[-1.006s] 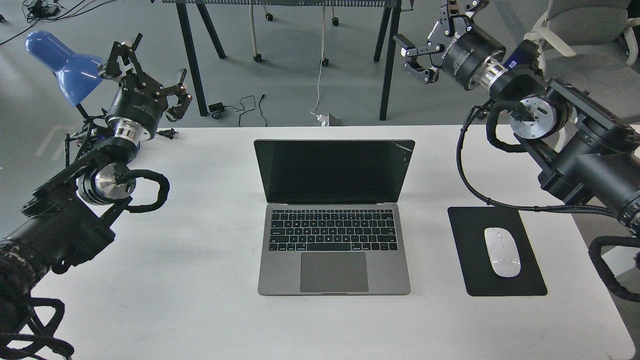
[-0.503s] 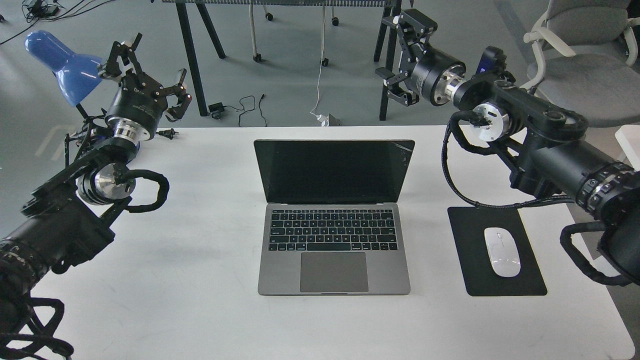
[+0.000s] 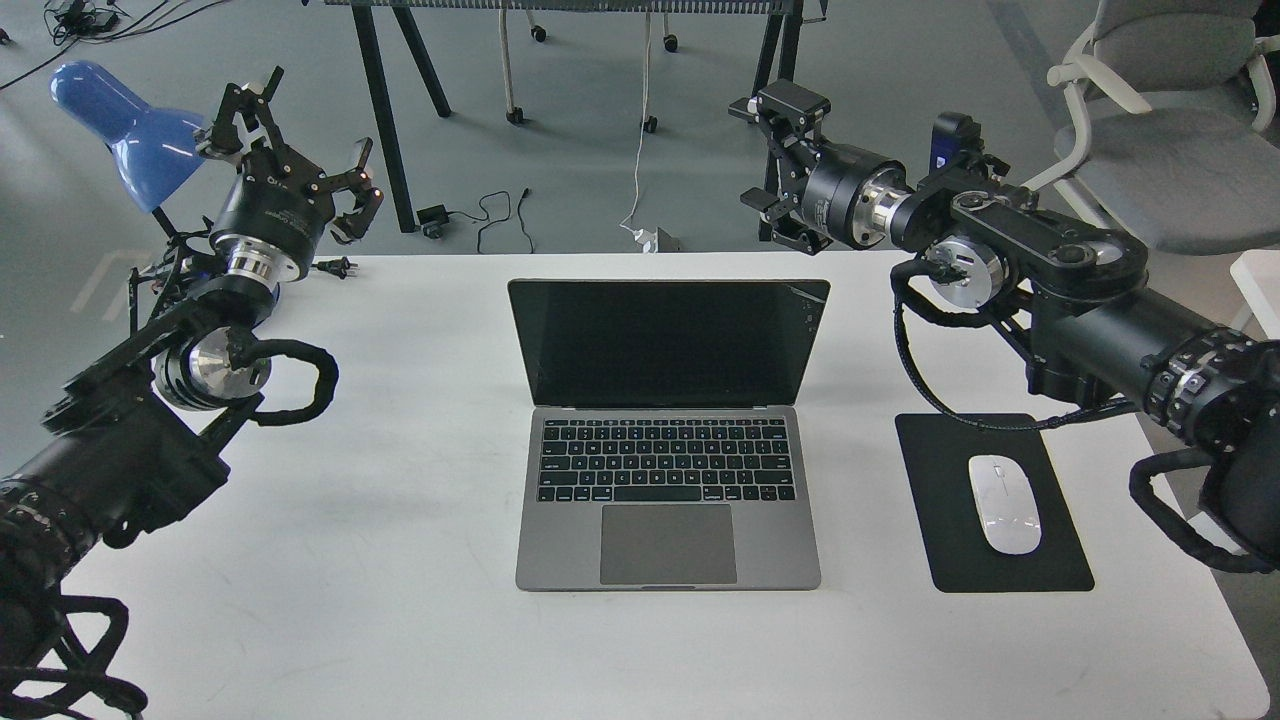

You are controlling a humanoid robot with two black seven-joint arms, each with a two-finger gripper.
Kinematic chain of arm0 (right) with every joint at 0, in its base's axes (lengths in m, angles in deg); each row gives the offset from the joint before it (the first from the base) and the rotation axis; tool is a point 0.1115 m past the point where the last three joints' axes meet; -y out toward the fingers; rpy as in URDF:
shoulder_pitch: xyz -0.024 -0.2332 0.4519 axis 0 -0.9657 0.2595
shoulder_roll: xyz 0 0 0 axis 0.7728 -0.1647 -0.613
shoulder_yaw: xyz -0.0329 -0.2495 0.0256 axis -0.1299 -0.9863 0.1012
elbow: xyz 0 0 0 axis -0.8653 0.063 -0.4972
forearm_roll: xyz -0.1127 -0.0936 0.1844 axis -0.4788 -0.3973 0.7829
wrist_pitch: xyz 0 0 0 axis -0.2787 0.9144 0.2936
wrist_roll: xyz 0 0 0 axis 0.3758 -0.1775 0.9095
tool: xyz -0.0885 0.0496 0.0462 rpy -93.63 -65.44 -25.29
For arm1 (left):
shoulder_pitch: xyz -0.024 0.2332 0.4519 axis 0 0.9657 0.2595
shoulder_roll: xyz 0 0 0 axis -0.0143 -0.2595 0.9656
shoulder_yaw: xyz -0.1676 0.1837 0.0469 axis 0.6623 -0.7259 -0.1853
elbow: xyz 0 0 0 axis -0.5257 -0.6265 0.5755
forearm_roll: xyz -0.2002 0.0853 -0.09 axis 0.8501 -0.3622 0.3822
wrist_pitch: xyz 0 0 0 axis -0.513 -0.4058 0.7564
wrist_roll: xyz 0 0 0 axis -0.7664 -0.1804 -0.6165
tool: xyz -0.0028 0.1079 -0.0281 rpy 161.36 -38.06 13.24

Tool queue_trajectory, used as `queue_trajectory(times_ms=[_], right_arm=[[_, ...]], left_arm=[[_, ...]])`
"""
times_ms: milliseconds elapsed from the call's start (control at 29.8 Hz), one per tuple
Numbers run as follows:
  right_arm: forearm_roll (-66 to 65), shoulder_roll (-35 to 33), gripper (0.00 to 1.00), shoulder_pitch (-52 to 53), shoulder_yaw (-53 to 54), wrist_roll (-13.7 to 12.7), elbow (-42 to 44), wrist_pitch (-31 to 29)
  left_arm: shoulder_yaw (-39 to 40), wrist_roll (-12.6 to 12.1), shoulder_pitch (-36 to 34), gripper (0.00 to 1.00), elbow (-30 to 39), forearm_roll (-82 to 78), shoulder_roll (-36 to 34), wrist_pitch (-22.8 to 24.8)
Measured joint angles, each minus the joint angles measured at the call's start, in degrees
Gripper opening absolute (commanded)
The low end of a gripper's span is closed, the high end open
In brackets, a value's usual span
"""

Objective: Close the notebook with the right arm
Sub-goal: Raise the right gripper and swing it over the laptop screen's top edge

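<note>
The notebook is a space-grey laptop in the middle of the white table. It stands open, its black screen upright and facing me. My right gripper is open and empty. It hangs past the table's far edge, above and behind the screen's right top corner, and touches nothing. My left gripper is open and empty at the far left, next to the blue lamp.
A black mouse pad with a white mouse lies right of the notebook, under my right forearm. A blue lamp stands at the far left. A grey chair stands behind the right arm.
My right arm has swung left and down, so its gripper has moved from the far right toward the back of the screen. The left arm and the notebook have not moved.
</note>
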Motion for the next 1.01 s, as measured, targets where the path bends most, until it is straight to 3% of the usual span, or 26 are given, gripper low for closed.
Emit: queue_trajectory(times_ms=[1006], right_arm=[[-6.30, -0.12, 1.00, 0.47, -1.69, -0.08, -1.57, -8.46]], left_arm=[[0.00, 0.00, -0.01, 1.00, 0.00, 0.09, 0.00, -0.01]])
